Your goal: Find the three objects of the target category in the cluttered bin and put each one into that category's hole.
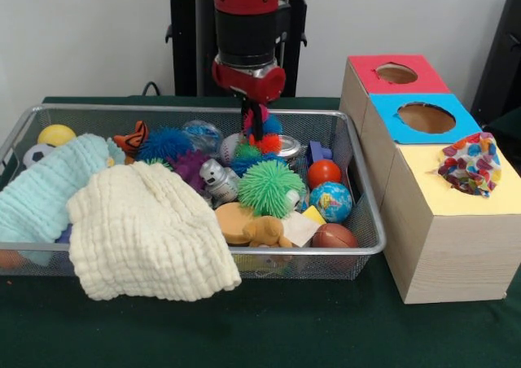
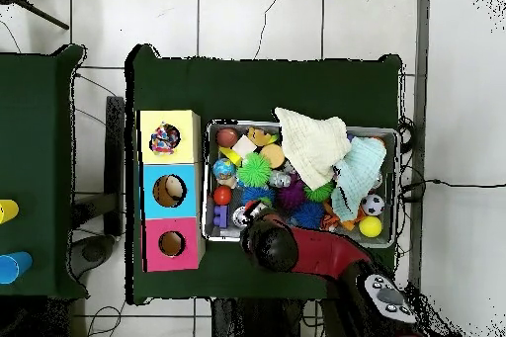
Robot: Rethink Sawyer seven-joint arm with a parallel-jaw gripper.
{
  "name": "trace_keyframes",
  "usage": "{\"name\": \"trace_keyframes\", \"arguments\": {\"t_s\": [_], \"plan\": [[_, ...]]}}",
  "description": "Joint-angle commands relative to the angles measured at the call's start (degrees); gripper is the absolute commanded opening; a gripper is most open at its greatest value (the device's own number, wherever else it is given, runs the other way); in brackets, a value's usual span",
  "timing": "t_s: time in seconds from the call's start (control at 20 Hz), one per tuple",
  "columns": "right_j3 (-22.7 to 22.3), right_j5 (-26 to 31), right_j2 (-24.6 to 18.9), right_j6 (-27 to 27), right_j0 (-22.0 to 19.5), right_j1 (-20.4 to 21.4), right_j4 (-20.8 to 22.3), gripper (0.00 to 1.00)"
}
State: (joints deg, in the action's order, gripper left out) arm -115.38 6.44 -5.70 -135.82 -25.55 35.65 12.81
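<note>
A cream cloth (image 1: 151, 234) hangs over the near rim of the wire bin (image 1: 358, 246), with a pale blue cloth (image 1: 45, 193) bunched to its left; together they cover much of the bin's left half. To their right, near the front, lie a tan toy animal (image 1: 264, 234), a brown ball (image 1: 334, 236), a globe ball (image 1: 330, 201) and a red ball (image 1: 323, 173). A green spiky ball (image 1: 271, 187) sits in the middle, next to a small silver robot toy (image 1: 218, 181). Farther back are a purple spiky ball (image 1: 189, 166), a blue spiky ball (image 1: 165, 144), an orange striped toy (image 1: 133, 138), and in the far left corner a yellow ball (image 1: 55, 134) and a soccer ball (image 1: 34, 153).

Beside the bin stands a wooden box (image 1: 444, 254) with three coloured tops. The nearest, yellow hole (image 1: 468, 166) is plugged by a multicoloured ball (image 1: 470, 163); the blue hole (image 1: 426, 118) and red hole (image 1: 396, 74) lie behind it.

Bin and box rest on a dark green tabletop (image 1: 260, 327); the overhead view shows a pale tiled floor (image 2: 257, 17) around it.

The hand (image 1: 256, 133) reaches down into the far middle of the bin, its dark fingers set among blue, red and green spiky toys. Whether they are gripping anything cannot be told.
</note>
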Motion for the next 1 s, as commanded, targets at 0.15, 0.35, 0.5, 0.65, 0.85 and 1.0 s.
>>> {"name": "trace_keyframes", "arguments": {"t_s": [0.15, 0.35, 0.5, 0.65, 0.85, 1.0], "plan": [[1.0, -8.4, -2.0, -12.9, 4.0, -7.8, -6.9, 0.00], [1.1, -9.5, 0.5, -13.3, 7.4, -9.0, -11.0, 1.00], [1.6, -9.7, 3.5, -14.0, 10.7, -9.5, -13.8, 1.00], [1.8, -8.8, 5.5, -12.9, 12.5, -9.2, -16.0, 1.00], [1.5, -3.8, 8.7, -10.8, 14.3, -5.0, -18.0, 1.00], [2.3, 1.0, 10.8, -8.0, 15.2, -1.5, -18.1, 1.00]]}}
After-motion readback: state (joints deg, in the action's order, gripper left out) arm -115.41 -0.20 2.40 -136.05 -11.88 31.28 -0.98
